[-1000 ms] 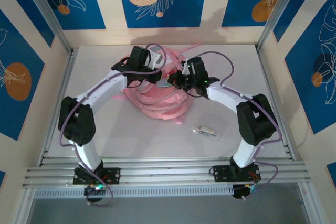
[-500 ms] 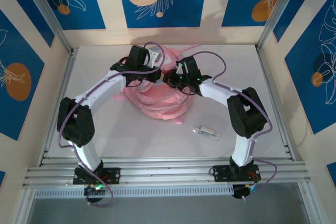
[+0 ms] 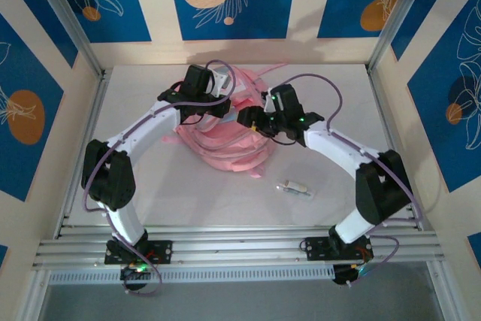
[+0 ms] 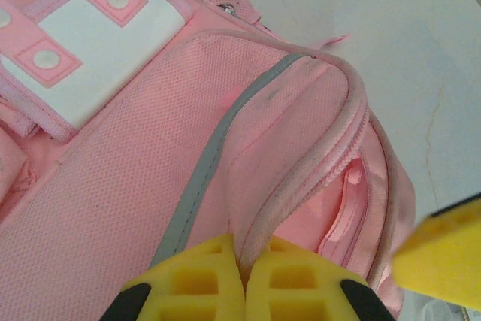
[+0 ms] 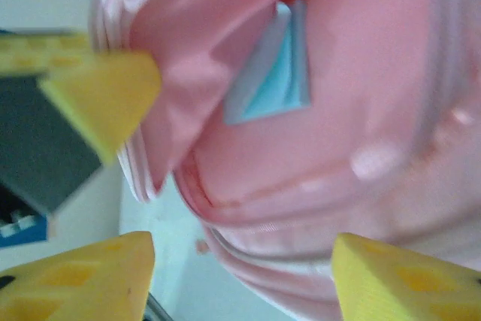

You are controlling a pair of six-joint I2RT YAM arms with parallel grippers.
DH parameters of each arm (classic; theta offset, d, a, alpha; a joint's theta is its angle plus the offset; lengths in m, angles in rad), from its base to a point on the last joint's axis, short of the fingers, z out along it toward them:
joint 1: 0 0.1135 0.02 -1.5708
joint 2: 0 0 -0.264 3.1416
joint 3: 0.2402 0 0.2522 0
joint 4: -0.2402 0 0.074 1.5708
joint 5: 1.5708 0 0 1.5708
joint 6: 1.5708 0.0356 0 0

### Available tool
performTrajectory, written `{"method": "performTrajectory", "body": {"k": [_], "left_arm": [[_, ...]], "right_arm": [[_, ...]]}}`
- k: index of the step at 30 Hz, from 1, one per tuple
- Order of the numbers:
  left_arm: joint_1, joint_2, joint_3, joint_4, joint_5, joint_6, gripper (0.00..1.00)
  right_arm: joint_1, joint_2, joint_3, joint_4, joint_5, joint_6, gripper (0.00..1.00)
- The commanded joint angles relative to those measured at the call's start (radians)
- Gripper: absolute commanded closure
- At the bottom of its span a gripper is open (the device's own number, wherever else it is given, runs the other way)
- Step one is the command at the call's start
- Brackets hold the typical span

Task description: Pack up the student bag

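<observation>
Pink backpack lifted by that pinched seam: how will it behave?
Likely floppy: the student bag lies crumpled, its fabric folded. Pinched by the left gripper at one seam, it would probably sag and swing. Mesh cloth looks grippy, not slippery.

The left arm (image 3: 139, 137) rises from its base, bends at the elbow and reaches forward and inward. The left tool (image 4: 244, 264) has both yellow fingers pressed together, pinching a piped seam of the student bag (image 4: 113, 186). The right arm (image 3: 342, 148) mirrors it, with its elbow out to the right and its wrist turned inward. The right tool (image 5: 242, 257) has its fingers wide apart, gripping nothing.
</observation>
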Motion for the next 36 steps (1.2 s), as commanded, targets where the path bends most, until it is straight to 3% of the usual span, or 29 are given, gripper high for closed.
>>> {"method": "performTrajectory", "body": {"k": [1, 3, 5, 6, 12, 16, 22, 36], "left_arm": [[0.02, -0.046, -0.006, 0.081, -0.01, -0.03, 1.0], [0.021, -0.05, -0.018, 0.091, -0.004, -0.037, 1.0], [0.02, -0.051, -0.027, 0.098, 0.004, -0.041, 1.0], [0.02, -0.053, -0.03, 0.099, 0.008, -0.043, 1.0], [0.02, -0.074, -0.052, 0.106, 0.013, -0.05, 1.0], [0.019, -0.094, -0.071, 0.116, 0.011, -0.064, 1.0], [0.019, -0.104, -0.091, 0.127, 0.016, -0.078, 1.0], [0.016, -0.105, -0.12, 0.099, 0.048, -0.083, 1.0]], "right_arm": [[-0.004, -0.071, -0.053, -0.28, 0.097, -0.072, 0.26], [-0.005, -0.115, -0.086, -0.383, 0.17, -0.081, 0.2], [-0.005, -0.158, -0.123, -0.475, 0.243, -0.071, 0.04], [-0.005, -0.182, -0.147, -0.521, 0.27, -0.048, 0.01], [0.029, -0.336, -0.309, -0.615, 0.221, 0.141, 0.01], [0.066, -0.411, -0.421, -0.526, 0.115, 0.285, 0.01], [0.086, -0.402, -0.535, -0.393, 0.037, 0.357, 0.01], [-0.067, -0.283, -0.518, -0.33, 0.297, 0.261, 0.01]]}}
